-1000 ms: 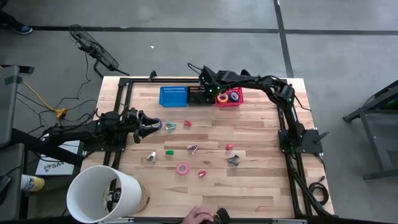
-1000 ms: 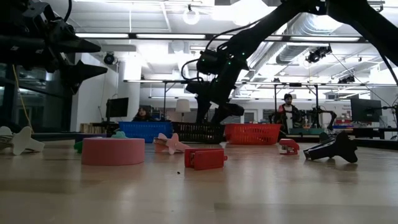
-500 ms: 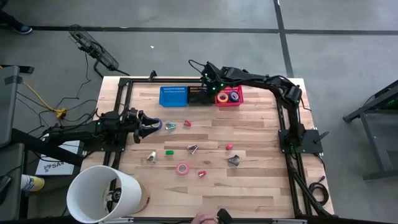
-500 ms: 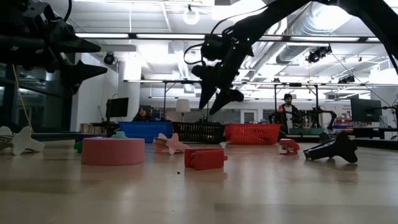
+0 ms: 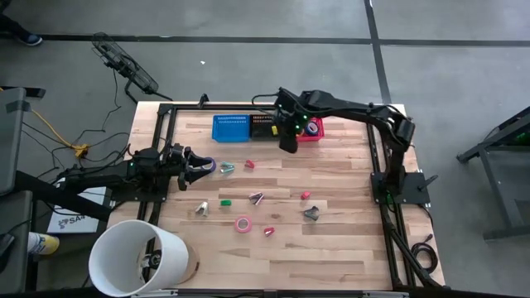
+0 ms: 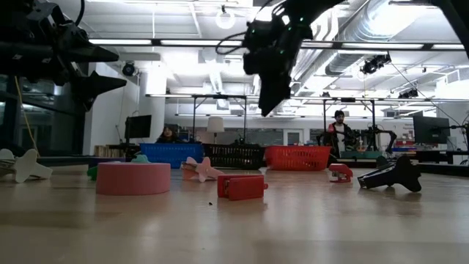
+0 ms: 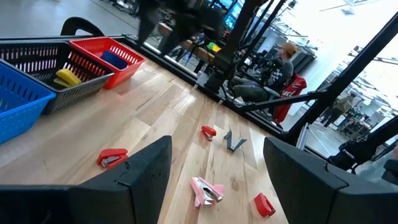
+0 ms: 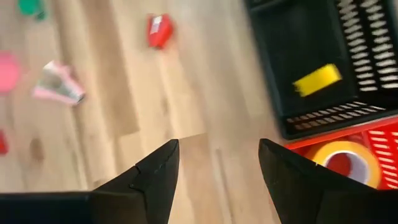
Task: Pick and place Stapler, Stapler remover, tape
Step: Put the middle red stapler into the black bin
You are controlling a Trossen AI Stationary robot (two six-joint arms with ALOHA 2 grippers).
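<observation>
The right gripper (image 5: 287,142) hangs over the bare wood just in front of the black mesh basket (image 5: 263,127) and the red mesh basket (image 5: 311,131), its jaws spread wide with nothing between them. A yellow ring-shaped tape roll (image 8: 341,158) lies in the red basket, and a blue tape roll (image 5: 311,128) shows there beside the arm. A small yellow stapler-like piece (image 8: 318,80) lies in the black basket; a blue mesh basket (image 5: 230,127) stands next to it.

The left gripper (image 5: 199,168) waits at the left edge, jaws open, a purple tape roll (image 5: 207,165) just off its tips.

A pink tape roll (image 5: 243,223) lies mid-table among small red (image 5: 250,164), green (image 5: 225,200) and dark (image 5: 311,213) pieces. A big white cylinder (image 5: 137,257) stands at the near left corner. I can read the letters "SA" on a white box beside the table's left edge.
</observation>
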